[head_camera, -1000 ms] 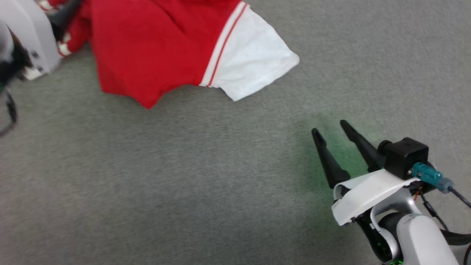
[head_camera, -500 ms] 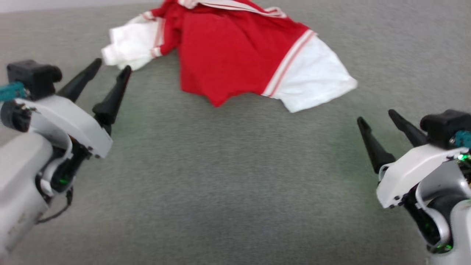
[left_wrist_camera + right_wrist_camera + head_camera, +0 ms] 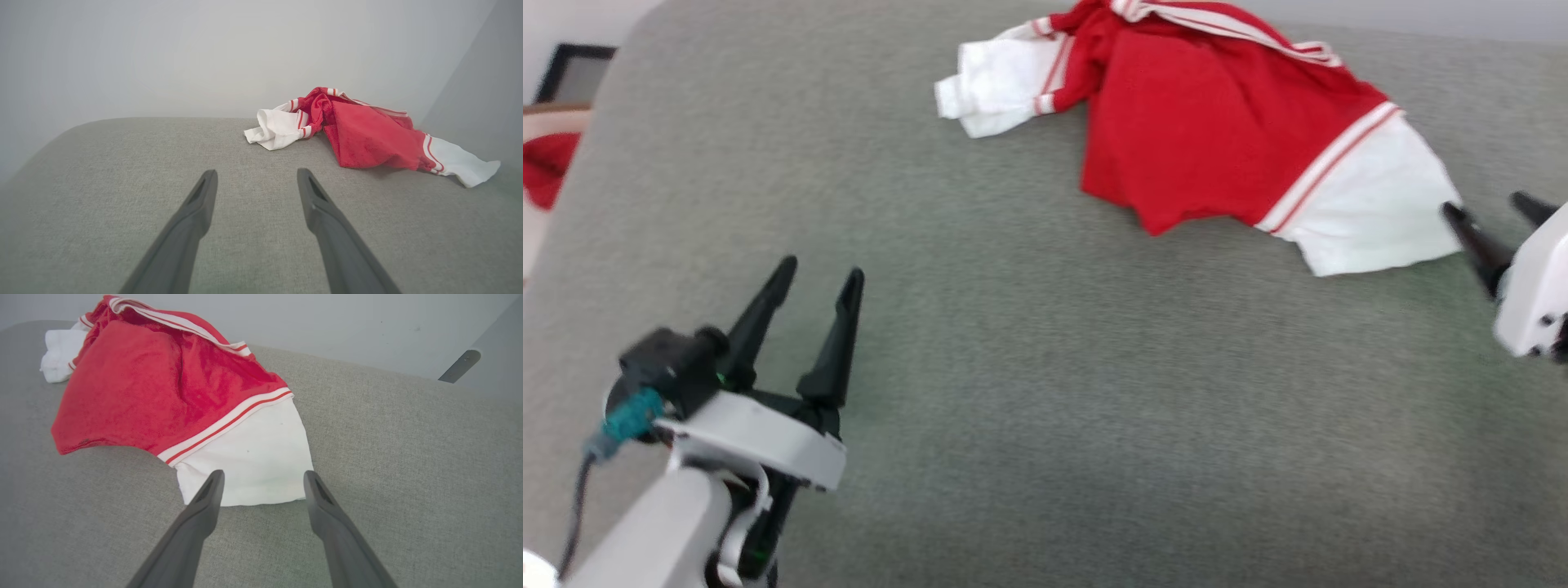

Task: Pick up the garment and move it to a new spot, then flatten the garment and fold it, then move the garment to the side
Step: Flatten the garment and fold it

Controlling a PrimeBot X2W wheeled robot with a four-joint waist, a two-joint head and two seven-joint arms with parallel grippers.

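The garment [image 3: 1217, 131] is a red jersey with white sleeves and striped trim, lying crumpled at the far side of the grey fabric surface [image 3: 1045, 392]. My left gripper [image 3: 818, 271] stands open at the lower left, well short of the garment [image 3: 367, 134]. At the right edge my right gripper [image 3: 1486, 206] is open, its fingertips just off the white sleeve's hem. In the right wrist view that sleeve [image 3: 249, 457] lies directly ahead of the right gripper [image 3: 263, 475]. Nothing is held between the fingers of either one.
A grey wall rises behind the surface [image 3: 204, 57]. Past the surface's rounded left edge a small red cloth [image 3: 546, 163] lies on something pale, beside a dark-framed object [image 3: 572, 72]. A metal bracket [image 3: 459, 366] shows on the wall at the right.
The head camera has swung, so the whole picture shifted right and down. The left gripper has drawn back from the garment's white sleeve. The right gripper now stands at the other sleeve's hem.
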